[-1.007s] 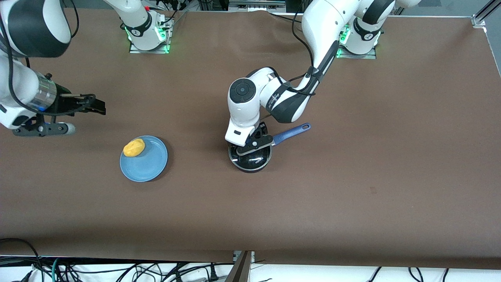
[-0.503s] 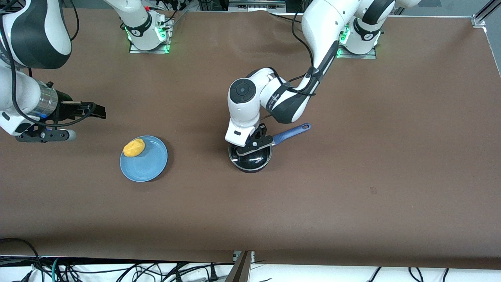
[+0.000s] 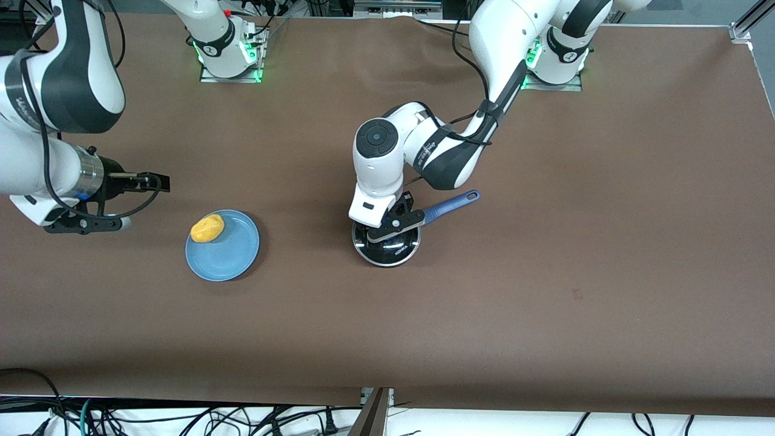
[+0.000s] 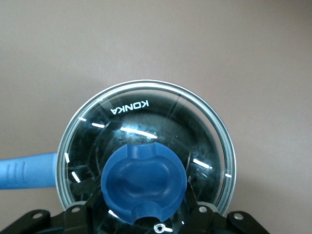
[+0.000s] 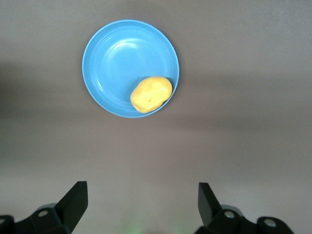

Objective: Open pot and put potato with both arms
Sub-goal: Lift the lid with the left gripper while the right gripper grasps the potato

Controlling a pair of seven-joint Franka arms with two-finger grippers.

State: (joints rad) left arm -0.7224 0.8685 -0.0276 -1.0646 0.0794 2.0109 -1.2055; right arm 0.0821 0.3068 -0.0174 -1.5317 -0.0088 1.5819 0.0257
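Observation:
The pot (image 3: 387, 249) stands mid-table, its blue handle (image 3: 451, 204) pointing toward the left arm's end. Its glass lid (image 4: 161, 114) lies on it. My left gripper (image 3: 390, 227) is down on the lid, shut on the blue knob (image 4: 144, 178), one finger on each side. The yellow-orange potato (image 3: 207, 228) (image 5: 151, 94) lies at the edge of the light-blue plate (image 3: 233, 254) (image 5: 117, 63). My right gripper (image 3: 158, 181) (image 5: 141, 195) hangs open and empty over bare table beside the plate, toward the right arm's end.
Both arm bases with green lights (image 3: 229, 57) (image 3: 554, 60) stand along the table's edge farthest from the front camera. Brown tabletop (image 3: 545, 290) surrounds pot and plate. Cables lie below the table's near edge.
The left gripper's fingers have come together on the lid's knob. The right arm has swung lower and its gripper has moved slightly toward the plate.

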